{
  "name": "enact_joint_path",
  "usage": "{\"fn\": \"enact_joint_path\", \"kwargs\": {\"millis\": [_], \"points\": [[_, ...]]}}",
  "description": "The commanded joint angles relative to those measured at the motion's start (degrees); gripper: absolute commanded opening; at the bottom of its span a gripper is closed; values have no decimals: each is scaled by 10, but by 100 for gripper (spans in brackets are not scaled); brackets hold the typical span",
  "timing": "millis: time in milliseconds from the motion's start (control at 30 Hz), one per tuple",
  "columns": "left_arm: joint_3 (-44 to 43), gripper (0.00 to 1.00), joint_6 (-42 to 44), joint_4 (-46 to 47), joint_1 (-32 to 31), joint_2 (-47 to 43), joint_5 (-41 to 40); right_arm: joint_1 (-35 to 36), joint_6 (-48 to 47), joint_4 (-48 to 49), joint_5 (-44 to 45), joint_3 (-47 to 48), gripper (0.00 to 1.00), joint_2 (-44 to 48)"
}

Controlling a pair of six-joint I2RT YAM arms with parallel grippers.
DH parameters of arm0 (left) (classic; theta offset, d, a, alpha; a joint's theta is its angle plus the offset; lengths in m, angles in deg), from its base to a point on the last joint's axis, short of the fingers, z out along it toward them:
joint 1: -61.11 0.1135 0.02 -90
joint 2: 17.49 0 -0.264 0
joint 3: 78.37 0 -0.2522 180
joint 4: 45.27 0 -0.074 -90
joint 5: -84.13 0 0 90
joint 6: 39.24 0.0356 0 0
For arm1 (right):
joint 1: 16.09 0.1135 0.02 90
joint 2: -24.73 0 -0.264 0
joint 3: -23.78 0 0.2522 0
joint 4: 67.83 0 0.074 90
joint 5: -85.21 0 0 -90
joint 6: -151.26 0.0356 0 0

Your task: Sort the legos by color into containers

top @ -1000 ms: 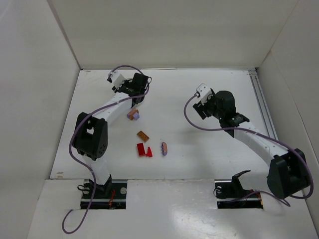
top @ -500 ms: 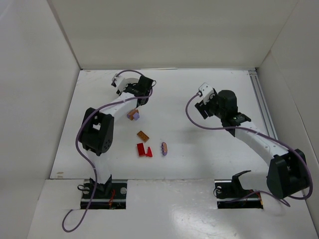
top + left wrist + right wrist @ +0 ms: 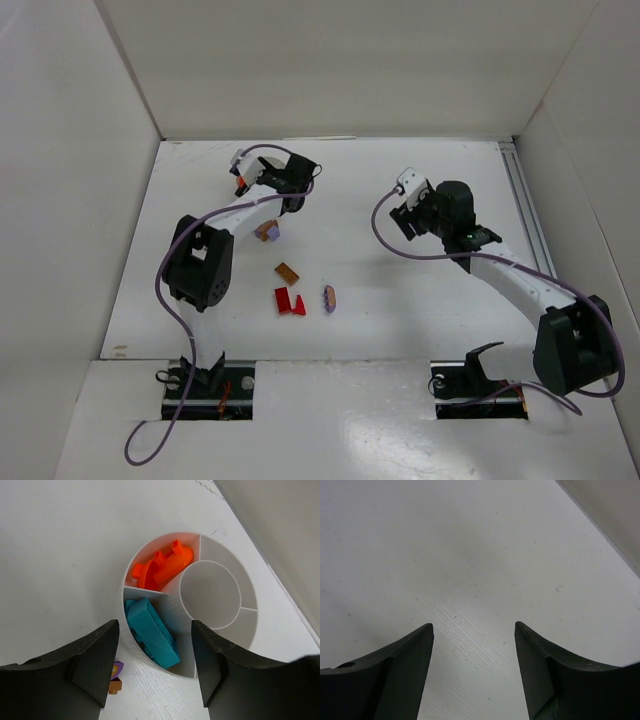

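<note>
Left fingers (image 3: 95,670) held apart over dish (image 3: 222,547); teal lego (image 3: 152,632) and orange legos (image 3: 162,567) seen in separate compartments. Right fingers (image 3: 395,675) spread above desk (image 3: 470,555).

Robotics lab test cell. White table (image 3: 420,310) boxed by plain white panels (image 3: 330,70); left arm (image 3: 200,270) and right arm (image 3: 510,280) bolted at its near edge, purple cables (image 3: 375,228) exposed.
</note>
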Motion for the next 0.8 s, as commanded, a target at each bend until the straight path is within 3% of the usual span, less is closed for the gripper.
{"fn": "enact_joint_path", "kwargs": {"millis": [0, 67, 167, 200, 233, 267, 367, 467, 567, 767], "points": [[-22, 56, -9, -41, -4, -28, -17, -4, -1, 16, -18, 2, 71, 1], [-22, 56, -9, -47, -10, -42, -17, -4, -1, 16, -25, 2, 71, 1], [8, 73, 23, -53, -15, -90, 2, 10, -1, 10, -36, 2, 75, 1], [33, 81, 38, -48, -22, -123, 11, 17, 5, 3, -36, 8, 77, 1], [49, 95, 75, -36, -23, -162, 38, 37, 5, -6, -36, 8, 82, -5], [68, 99, 98, -23, -23, -162, 57, 50, 5, -6, -36, 8, 86, -5], [146, 100, 170, 26, -23, -252, 146, 94, 29, -6, -22, 8, 100, -10], [226, 100, 256, 66, -23, -343, 258, 166, 59, -6, 22, -5, 100, -10], [305, 100, 278, 79, -23, -421, 364, 234, 117, -6, 50, -23, 100, -5], [437, 100, 253, 101, -28, -556, 424, 350, 292, 28, 180, -59, 95, -11]]}}
